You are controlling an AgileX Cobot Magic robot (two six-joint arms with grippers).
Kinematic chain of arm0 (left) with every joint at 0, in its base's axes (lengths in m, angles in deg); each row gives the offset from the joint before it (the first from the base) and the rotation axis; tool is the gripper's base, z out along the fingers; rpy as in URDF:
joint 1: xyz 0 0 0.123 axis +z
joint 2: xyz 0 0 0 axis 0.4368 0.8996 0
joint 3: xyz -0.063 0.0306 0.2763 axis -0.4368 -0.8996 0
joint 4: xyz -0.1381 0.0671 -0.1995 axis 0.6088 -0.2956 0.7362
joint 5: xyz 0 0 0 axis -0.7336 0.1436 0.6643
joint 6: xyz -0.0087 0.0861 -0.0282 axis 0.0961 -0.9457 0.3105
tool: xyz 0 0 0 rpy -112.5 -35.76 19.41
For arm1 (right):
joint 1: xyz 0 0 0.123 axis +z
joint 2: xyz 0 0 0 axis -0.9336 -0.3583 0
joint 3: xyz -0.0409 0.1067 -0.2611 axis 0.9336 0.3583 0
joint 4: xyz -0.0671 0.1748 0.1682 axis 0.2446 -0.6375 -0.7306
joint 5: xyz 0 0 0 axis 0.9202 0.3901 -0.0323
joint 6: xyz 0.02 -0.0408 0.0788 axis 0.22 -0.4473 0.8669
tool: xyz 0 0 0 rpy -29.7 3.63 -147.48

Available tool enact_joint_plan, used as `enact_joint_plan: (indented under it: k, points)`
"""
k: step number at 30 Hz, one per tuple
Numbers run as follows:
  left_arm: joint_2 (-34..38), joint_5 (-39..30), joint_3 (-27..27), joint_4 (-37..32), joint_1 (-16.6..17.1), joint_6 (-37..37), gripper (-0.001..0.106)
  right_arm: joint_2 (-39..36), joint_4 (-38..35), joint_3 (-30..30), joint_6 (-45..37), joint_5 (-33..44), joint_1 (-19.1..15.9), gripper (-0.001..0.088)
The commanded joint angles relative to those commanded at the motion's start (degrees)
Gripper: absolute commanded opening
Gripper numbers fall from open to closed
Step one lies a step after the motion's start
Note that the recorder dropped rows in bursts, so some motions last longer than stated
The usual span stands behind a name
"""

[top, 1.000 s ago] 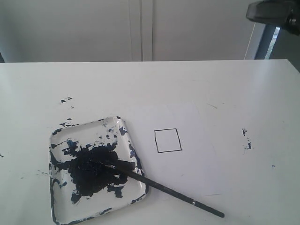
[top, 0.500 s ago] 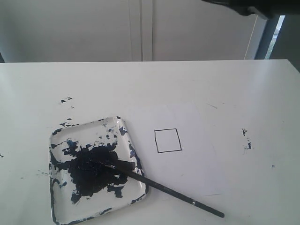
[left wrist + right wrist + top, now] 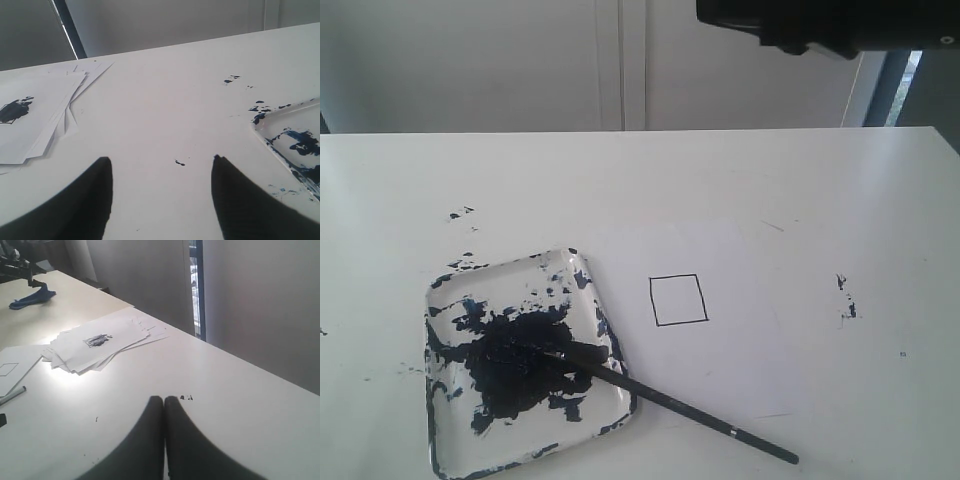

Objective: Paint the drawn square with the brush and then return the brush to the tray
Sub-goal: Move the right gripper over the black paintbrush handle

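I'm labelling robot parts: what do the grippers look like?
The left gripper has two black fingers tapering to blunt tips. The right gripper has the same dark, rounded fingers. No cables or markings show. The arm casing is black too.

I see a white worktop (image 3: 620, 190). The tray (image 3: 505, 285) is clear-white, blotched dark blue-black. The brush (image 3: 670, 405) is black, with a small pale ring near its tail. The drawn square (image 3: 678, 300) is a thin black outline, white inside.
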Motion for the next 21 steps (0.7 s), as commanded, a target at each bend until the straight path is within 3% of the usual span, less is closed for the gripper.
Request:
enact_joint_plan:
  k: [7, 11, 13, 15, 18, 21]
  points:
    - [0.00, 0.00, 0.00, 0.00, 0.00, 0.00, 0.062, 0.00, 0.00, 4.53, -0.67, 11.14, 0.00, 0.0000]
    - [0.00, 0.00, 0.00, 0.00, 0.00, 0.00, 0.062, 0.00, -0.05, 4.83, -8.36, 17.70, 0.00, 0.0000]
    - [0.00, 0.00, 0.00, 0.00, 0.00, 0.00, 0.062, 0.00, -8.31, 5.08, -18.34, 22.31, 0.00, 0.0000]
    - [0.00, 0.00, 0.00, 0.00, 0.00, 0.00, 0.062, 0.34, -30.14, 6.18, -39.79, 32.09, 0.00, 0.0000]
    - [0.00, 0.00, 0.00, 0.00, 0.00, 0.00, 0.062, 0.47, -50.28, 7.00, -61.11, 38.72, 0.00, 0.0000]
    - [0.00, 0.00, 0.00, 0.00, 0.00, 0.00, 0.062, 0.47, -64.87, 7.00, -78.14, 44.53, 0.14, 0.0000]
